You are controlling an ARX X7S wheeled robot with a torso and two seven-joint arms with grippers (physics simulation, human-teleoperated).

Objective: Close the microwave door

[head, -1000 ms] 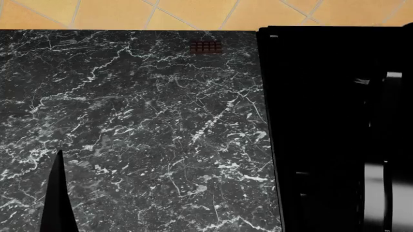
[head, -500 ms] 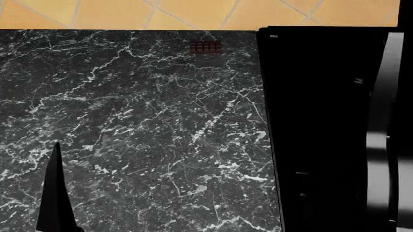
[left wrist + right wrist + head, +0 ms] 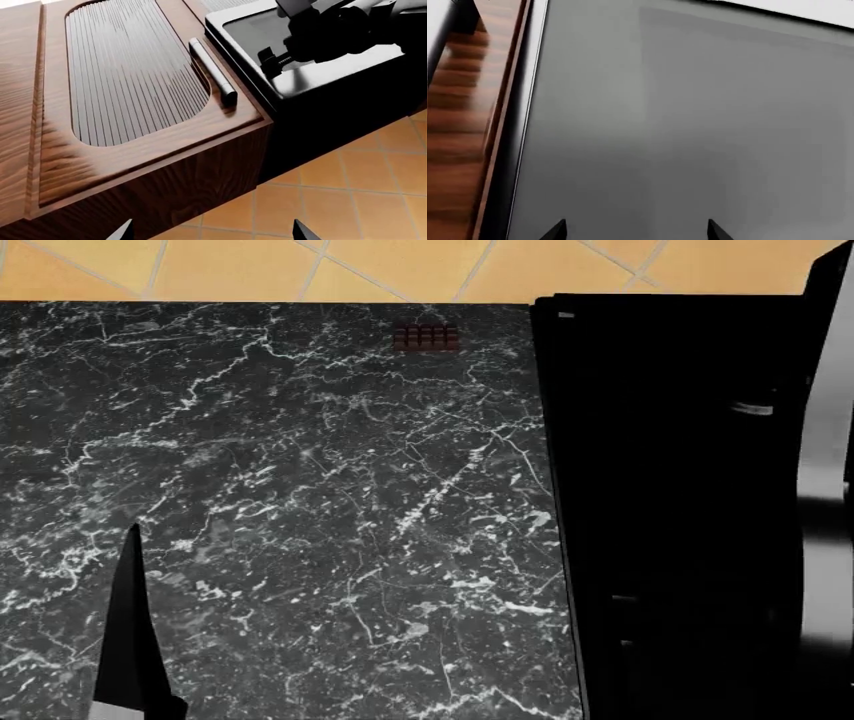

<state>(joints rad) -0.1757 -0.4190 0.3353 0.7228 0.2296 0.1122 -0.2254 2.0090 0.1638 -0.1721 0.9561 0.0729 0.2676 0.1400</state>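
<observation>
Filling most of the head view, the black marble counter (image 3: 294,520) runs from 9 o'clock to the centre, with orange wall tiles (image 3: 334,265) in a strip along 12 o'clock. The stove (image 3: 667,490) takes the whole 3 o'clock side as a black block touching the counter's edge; its top is too dark to read in detail. A grey, shiny band (image 3: 827,500) stands at the far 3 o'clock edge beside it, and whether that is the microwave door or part of the right arm I cannot tell.

In the right wrist view a flat grey panel (image 3: 694,125), likely the microwave door, fills nearly everything, with a thin pale edge and then wood cabinet (image 3: 460,125) beside it. The right gripper (image 3: 635,231) shows two dark fingertips (image 3: 555,231) set well apart, spread wide and holding nothing, close in front of the panel.

The left wrist view shows a wooden cabinet door (image 3: 127,100) with a ribbed inset and a bar handle (image 3: 212,70), the dark appliance beside it, and tiles below. The left gripper (image 3: 212,232) has its tips wide apart too, empty.

A small chocolate bar (image 3: 426,337) lies on the counter near 12 o'clock, just beside the stove.
</observation>
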